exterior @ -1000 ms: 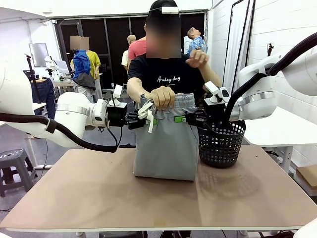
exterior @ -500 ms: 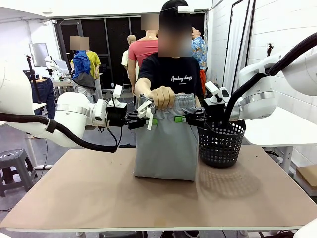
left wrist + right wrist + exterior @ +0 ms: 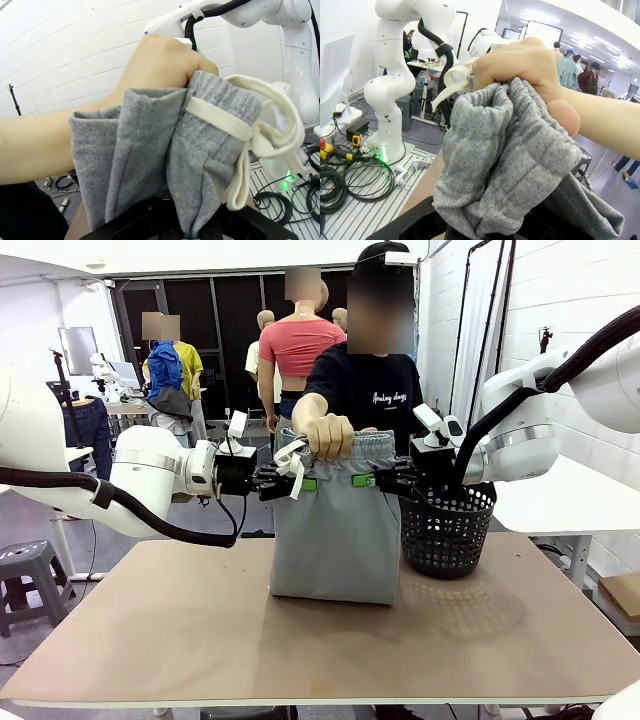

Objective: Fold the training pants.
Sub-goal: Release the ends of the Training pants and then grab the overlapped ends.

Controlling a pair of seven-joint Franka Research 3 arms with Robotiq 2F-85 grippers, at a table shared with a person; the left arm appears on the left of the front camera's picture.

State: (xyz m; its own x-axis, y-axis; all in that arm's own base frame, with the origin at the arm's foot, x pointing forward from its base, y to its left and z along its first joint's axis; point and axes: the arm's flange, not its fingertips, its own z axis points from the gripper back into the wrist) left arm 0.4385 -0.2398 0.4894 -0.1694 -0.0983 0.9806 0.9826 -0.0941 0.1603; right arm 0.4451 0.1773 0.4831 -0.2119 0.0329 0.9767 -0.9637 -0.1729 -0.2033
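The light grey training pants [image 3: 335, 540] hang doubled over in front of the person, with their lower fold resting on the table [image 3: 200, 630]. My left gripper [image 3: 303, 483] is shut on the left side just under the waistband. My right gripper [image 3: 362, 480] is shut on the right side at the same height. The person's hand [image 3: 328, 434] clutches the bunched waistband from above, and the white drawstring [image 3: 292, 465] dangles beside it. In the left wrist view the grey cloth [image 3: 145, 150] runs down into my left gripper [image 3: 185, 231]. In the right wrist view the cloth [image 3: 505, 155] bunches over my right gripper [image 3: 490, 227].
A black mesh basket [image 3: 447, 530] stands on the table just right of the pants, below my right arm. The person stands at the far edge. The near half of the table is bare brown board.
The person has shifted to the right and lowered the raised second hand out of sight. Both grippers and the pants have stayed where they were.
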